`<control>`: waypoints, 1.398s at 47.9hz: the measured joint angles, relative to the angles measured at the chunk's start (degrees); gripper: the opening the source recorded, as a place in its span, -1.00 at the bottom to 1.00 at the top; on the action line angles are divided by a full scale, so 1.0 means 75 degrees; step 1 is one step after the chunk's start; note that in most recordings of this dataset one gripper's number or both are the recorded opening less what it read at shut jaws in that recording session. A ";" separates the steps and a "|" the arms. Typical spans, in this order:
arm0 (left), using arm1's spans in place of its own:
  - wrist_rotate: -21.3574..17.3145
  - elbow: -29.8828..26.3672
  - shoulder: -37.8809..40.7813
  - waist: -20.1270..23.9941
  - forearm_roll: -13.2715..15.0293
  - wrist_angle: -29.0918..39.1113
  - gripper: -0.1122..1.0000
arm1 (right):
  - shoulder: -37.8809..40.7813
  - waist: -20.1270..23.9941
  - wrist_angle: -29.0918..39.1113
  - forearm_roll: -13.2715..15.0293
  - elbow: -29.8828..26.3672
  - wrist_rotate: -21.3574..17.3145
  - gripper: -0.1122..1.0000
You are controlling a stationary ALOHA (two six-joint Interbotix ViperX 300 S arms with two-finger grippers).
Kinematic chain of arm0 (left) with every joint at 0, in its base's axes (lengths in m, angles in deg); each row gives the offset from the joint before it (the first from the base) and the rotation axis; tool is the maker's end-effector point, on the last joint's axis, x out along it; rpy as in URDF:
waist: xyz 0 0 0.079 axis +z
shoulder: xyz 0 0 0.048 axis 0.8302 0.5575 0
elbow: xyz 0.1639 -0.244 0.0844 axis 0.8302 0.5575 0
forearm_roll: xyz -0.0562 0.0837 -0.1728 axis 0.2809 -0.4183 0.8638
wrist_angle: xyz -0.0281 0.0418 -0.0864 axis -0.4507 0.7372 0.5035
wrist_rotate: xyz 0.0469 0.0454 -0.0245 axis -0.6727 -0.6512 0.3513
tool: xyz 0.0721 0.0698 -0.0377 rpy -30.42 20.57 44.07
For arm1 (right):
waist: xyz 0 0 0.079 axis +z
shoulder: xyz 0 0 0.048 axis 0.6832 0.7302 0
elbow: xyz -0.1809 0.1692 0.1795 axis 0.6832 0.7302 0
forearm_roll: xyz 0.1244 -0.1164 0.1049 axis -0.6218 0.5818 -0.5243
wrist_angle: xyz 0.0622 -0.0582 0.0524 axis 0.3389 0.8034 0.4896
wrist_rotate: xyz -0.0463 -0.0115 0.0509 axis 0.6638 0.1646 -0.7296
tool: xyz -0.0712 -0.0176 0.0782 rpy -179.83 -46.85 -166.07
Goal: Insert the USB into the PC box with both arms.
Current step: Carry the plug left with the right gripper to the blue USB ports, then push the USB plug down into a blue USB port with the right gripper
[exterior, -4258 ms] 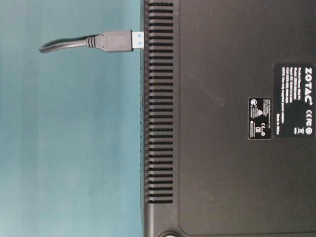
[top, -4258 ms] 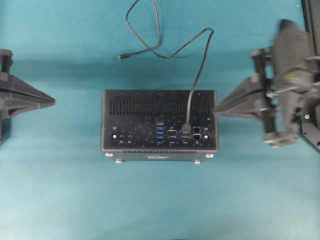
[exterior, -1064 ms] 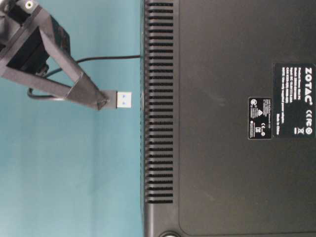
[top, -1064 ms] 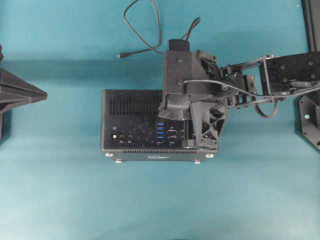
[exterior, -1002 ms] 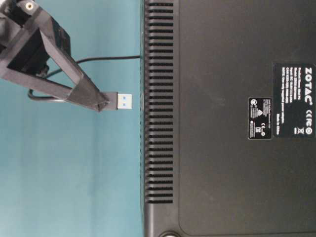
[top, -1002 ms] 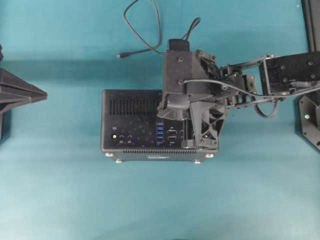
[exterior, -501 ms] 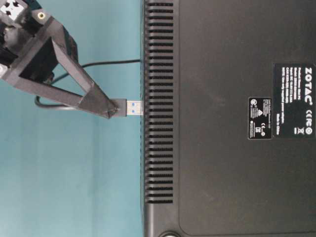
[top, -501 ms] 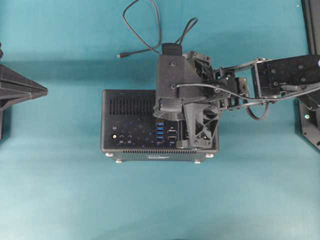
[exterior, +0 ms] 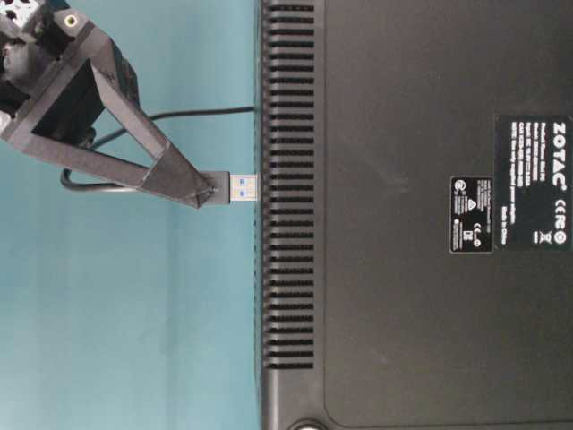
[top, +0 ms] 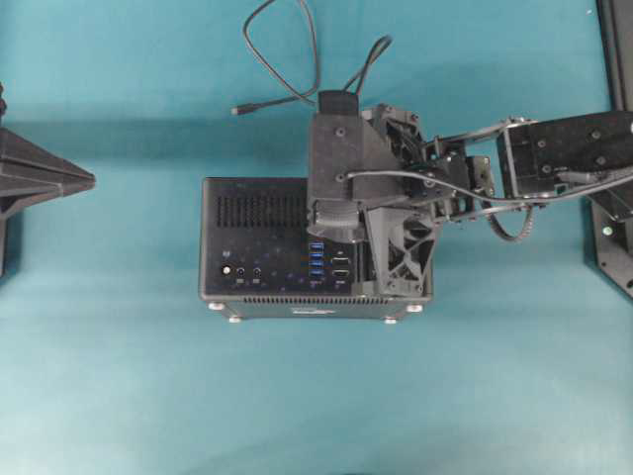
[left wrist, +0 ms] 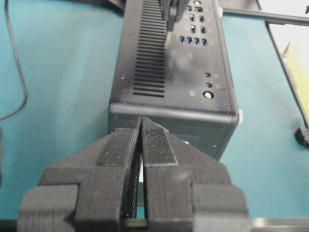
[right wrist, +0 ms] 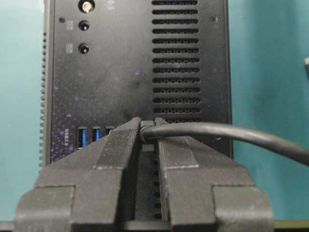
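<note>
Grey rigid USB [exterior: 235, 186] clamped in right hand [exterior: 211, 190], light, best pinched behind metal tip; left hand [left wrist: 141, 126] together, empty; box [top: 267, 237] heavy.

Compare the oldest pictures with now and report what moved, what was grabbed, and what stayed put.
The right gripper came in from the right edge over the PC box and took hold of the USB, which earlier stood upright on the box. It carried the plug to a new spot, its tip now at the box's face. The left gripper stayed shut and off the box; the box has not moved.
</note>
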 measured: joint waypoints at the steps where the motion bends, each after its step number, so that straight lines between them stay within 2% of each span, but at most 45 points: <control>1: 0.0000 0.0000 0.0000 -0.0012 0.0000 0.0000 -0.80 | 0.0000 0.0012 0.0000 0.0000 0.0000 -0.0012 -0.63; 67: 0.0012 0.0000 -0.0012 -0.0012 0.0000 0.0000 -0.80 | 0.0129 0.0211 0.0305 -0.0047 -0.0129 -0.0012 -0.63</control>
